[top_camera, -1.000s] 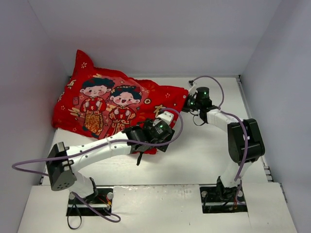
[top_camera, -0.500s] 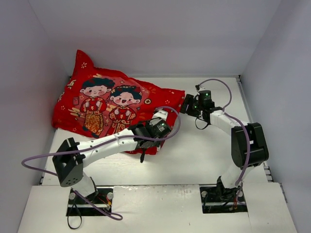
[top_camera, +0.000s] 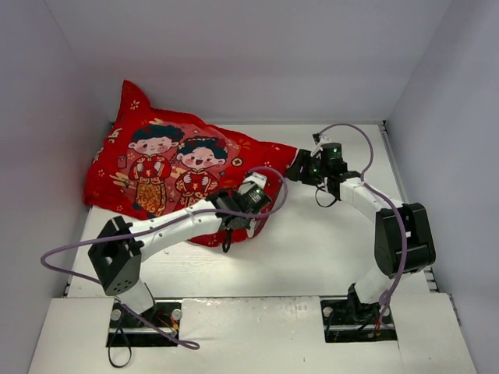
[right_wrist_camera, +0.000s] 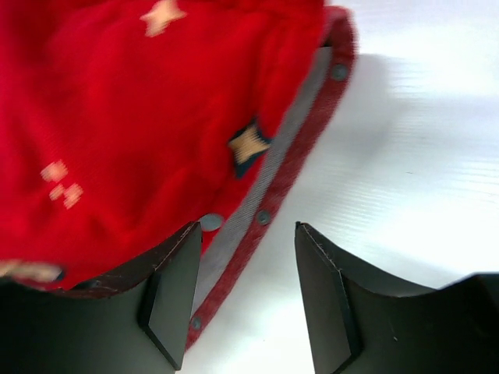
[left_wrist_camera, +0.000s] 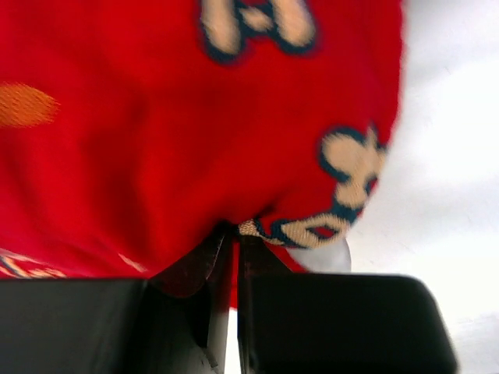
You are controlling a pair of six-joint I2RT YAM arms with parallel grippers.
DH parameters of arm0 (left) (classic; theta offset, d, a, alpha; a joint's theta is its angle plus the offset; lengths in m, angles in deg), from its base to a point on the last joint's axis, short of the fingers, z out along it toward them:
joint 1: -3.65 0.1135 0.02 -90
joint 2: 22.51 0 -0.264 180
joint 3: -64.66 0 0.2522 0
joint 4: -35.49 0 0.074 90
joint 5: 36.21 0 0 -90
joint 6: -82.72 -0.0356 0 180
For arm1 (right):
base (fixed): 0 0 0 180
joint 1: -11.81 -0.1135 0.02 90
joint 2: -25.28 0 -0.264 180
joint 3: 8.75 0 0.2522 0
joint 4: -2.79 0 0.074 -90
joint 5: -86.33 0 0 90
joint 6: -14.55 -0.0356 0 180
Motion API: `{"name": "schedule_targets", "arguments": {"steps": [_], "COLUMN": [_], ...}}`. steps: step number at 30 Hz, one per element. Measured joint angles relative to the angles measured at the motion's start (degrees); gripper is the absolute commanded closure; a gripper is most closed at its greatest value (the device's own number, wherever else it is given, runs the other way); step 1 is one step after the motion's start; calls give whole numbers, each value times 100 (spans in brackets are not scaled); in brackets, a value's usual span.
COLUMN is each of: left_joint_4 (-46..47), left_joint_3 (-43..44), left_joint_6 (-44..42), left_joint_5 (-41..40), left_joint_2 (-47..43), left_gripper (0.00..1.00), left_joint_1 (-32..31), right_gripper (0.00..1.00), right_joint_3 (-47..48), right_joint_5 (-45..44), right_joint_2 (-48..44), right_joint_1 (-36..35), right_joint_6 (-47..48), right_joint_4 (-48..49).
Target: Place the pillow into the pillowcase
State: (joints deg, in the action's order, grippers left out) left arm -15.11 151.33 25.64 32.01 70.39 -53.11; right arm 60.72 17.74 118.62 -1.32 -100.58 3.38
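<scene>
Two arms reach to the right-hand end of the pillowcase (top_camera: 168, 167). It lies puffed up on the far left of the table (top_camera: 312, 249), its far corner leaning against the back wall and the side printed with two cartoon figures facing up. The left gripper (left_wrist_camera: 231, 248) is pressed together on a fold of red cloth at the case's near right edge, the fabric pinched between its fingers (left_wrist_camera: 327, 319) just below a cream flower print. The right gripper (right_wrist_camera: 248, 232) stands spread at the case's right tip. There the grey hem band (right_wrist_camera: 290, 128) with its round snaps (right_wrist_camera: 337, 72) runs down to one finger, while the other sits over bare table, clamping nothing. Whether the pillow is inside cannot be told.
</scene>
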Motion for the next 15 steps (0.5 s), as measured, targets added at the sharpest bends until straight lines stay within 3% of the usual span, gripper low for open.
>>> {"name": "schedule_targets", "arguments": {"steps": [6, 8, 9, 10, 12, 15], "left_joint_4": [350, 481, 498, 509, 542, 531], "left_joint_3": [302, 306, 306, 289, 131, -317], "left_joint_6": [-981, -1217, -1303, -1311, -1200, -761], "left_joint_5": [302, 396, 411, 455, 584, 686], "left_joint_2": [-33, -116, -168, -271, -590, -1250], "left_gripper": [100, 78, 51, 41, 33, 33], "left_joint_1": [920, 1178, 1257, 1320, 1333, 1078], "right_gripper": [53, 53, 53, 52, 52, 52], "right_joint_3": [-133, -225, -269, -310, -376, -483], "right_joint_5": [479, 584, 632, 695, 776, 824], "right_joint_2": [-575, -754, -815, -859, -896, -960], "right_joint_1": [-129, -173, -201, -225, -232, -229], "right_joint_6": [173, 212, 227, 232, 243, 254], "right_joint_4": [-17, -13, -13, -17, -22, -39]}}
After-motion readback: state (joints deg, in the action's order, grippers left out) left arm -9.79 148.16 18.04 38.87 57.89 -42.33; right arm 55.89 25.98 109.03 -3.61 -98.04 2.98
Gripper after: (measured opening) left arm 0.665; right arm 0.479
